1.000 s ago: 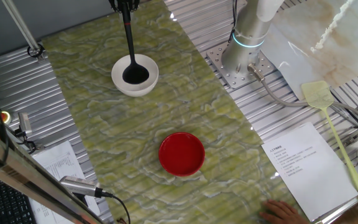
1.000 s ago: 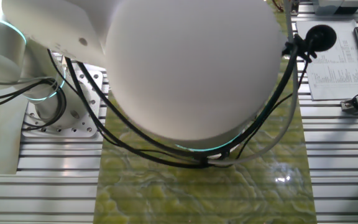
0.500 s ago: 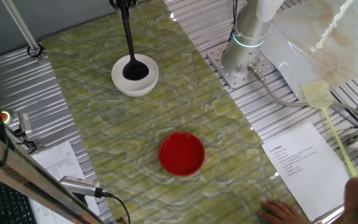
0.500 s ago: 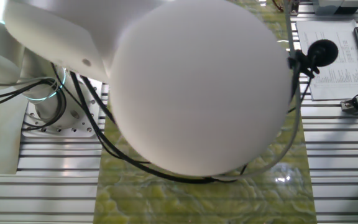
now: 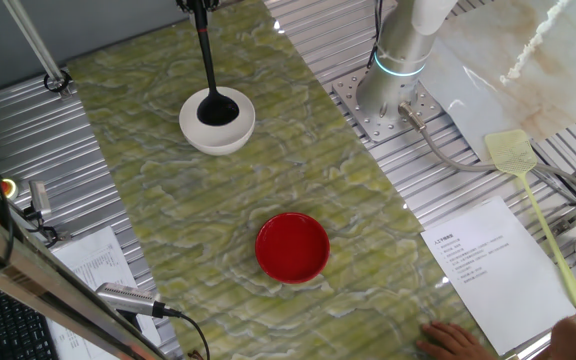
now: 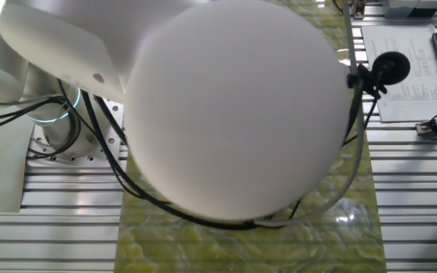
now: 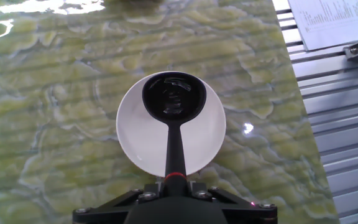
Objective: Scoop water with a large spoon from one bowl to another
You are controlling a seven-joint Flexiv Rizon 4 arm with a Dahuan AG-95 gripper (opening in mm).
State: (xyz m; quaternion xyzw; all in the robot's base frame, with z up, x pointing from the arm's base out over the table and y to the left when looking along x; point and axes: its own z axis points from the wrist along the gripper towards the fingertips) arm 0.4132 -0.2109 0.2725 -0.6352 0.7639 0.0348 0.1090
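The large spoon, a black ladle, hangs upright from my gripper at the top edge of one fixed view. Its scoop hangs just above the white bowl. The hand view looks down the handle: my gripper is shut on the handle's end, and the scoop lies toward the far side of the white bowl, with a faint sheen of water in it. The red bowl stands alone nearer the front. In the other fixed view the arm's white joint hides both bowls.
The arm's base is bolted at the right of the green marbled mat. A yellow fly swatter and a printed sheet lie at right. A person's hand rests at the bottom edge. A microphone lies front left.
The ladle's scoop has shifted slightly toward the far side of the white bowl. The arm's joint moved a little in the other fixed view. A person's hand at bottom right moved.
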